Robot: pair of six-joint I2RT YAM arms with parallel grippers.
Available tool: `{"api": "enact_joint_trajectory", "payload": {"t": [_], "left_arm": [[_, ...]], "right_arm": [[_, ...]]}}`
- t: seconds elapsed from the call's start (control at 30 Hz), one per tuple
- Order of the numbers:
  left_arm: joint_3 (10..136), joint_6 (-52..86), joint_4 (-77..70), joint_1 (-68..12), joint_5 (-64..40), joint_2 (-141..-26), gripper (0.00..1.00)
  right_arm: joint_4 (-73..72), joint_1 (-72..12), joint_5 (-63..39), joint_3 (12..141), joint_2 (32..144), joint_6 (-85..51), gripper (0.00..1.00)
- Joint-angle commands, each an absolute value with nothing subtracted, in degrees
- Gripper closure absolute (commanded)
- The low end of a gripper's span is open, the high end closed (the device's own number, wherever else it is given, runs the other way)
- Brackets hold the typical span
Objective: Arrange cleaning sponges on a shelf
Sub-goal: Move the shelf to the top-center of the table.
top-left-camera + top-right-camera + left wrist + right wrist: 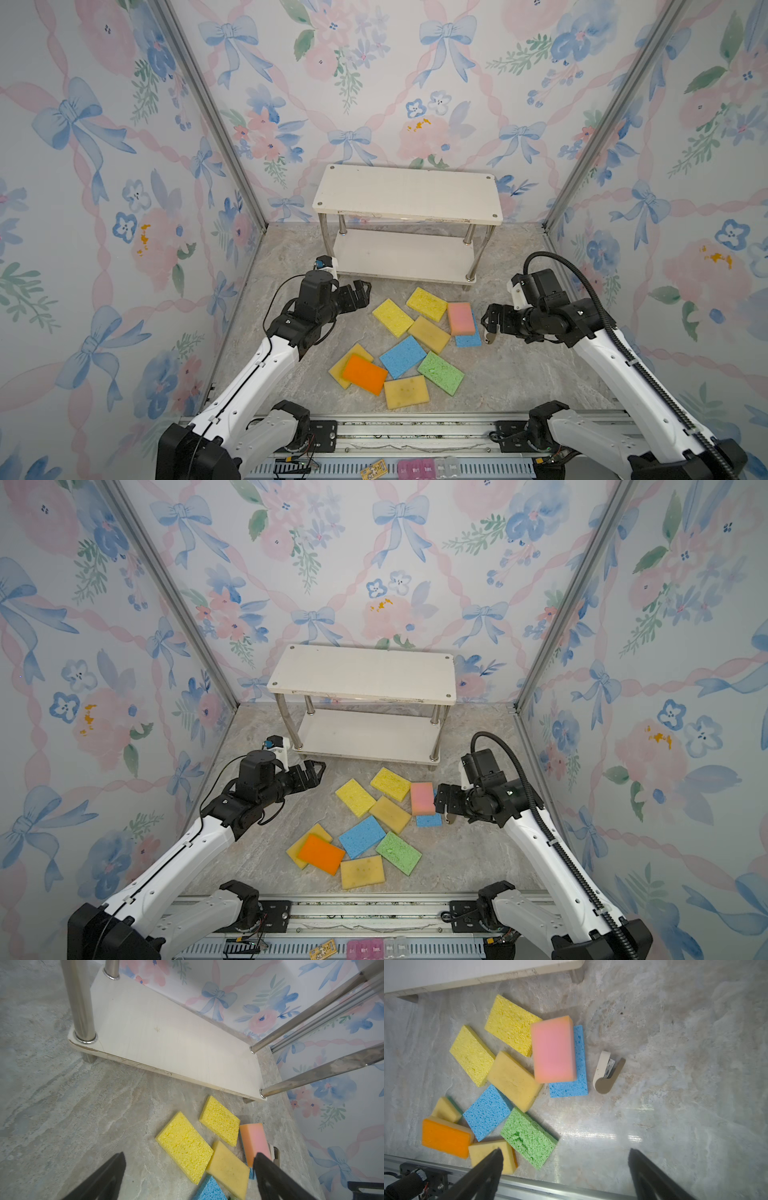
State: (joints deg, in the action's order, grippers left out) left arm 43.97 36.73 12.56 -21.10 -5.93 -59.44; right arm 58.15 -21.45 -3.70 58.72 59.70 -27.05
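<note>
Sponges (402, 356) lie scattered on the floor (519, 374) between your two grippers, and the shelf (407, 191) stands just beyond both. Your left gripper (360, 293) and right gripper (488, 322) both gape wide and hold nothing. The pink sponge (460, 318), resting on a blue sponge (469, 341), sits just beside the right gripper's fingertips.

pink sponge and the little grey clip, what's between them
A blue sponge, partly under the pink sponge, its free edge sticking out toward the grey clip, then a sliver of bare tabletop. The right wrist view shows it.
</note>
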Motion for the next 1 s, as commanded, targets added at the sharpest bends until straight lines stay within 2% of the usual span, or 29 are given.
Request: {"api": "enact_joint_trajectory", "payload": {"t": [0.0, 0.23, 0.33, 0.43, 0.6, 0.8, 0.97], "left_arm": [[43.55, 37.53, 13.64, -21.43, -7.91, -60.83, 0.02], [47.24, 37.56, 13.79, -20.01, -3.01, -62.32, 0.02], [49.31, 36.15, 13.55, -16.21, -0.40, -64.46, 0.02], [51.93, 34.43, 10.64, -10.47, 0.86, -67.56, 0.02], [50.81, 23.74, -7.52, -8.17, 3.46, -71.04, 0.03], [49.33, 18.80, -23.38, -7.78, 3.22, -77.84, 0.05], [50.84, 15.81, -28.78, -7.65, 5.34, -82.21, 0.11]], "right_arm": [[55.08, -24.06, 0.00, 57.48, 61.99, -29.99, 0.03], [48.54, -24.74, -0.23, 60.03, 69.26, -26.79, 0.03], [40.54, -22.26, -2.86, 60.05, 69.53, -27.11, 0.03], [31.76, -21.39, -0.87, 60.29, 69.00, -24.67, 0.03], [13.93, -20.65, 3.95, 57.84, 68.63, -15.24, 0.03], [11.22, -14.17, 0.52, 64.35, 76.45, -14.71, 0.00], [6.05, -14.06, 0.36, 66.39, 80.76, -12.58, 0.06]]}}
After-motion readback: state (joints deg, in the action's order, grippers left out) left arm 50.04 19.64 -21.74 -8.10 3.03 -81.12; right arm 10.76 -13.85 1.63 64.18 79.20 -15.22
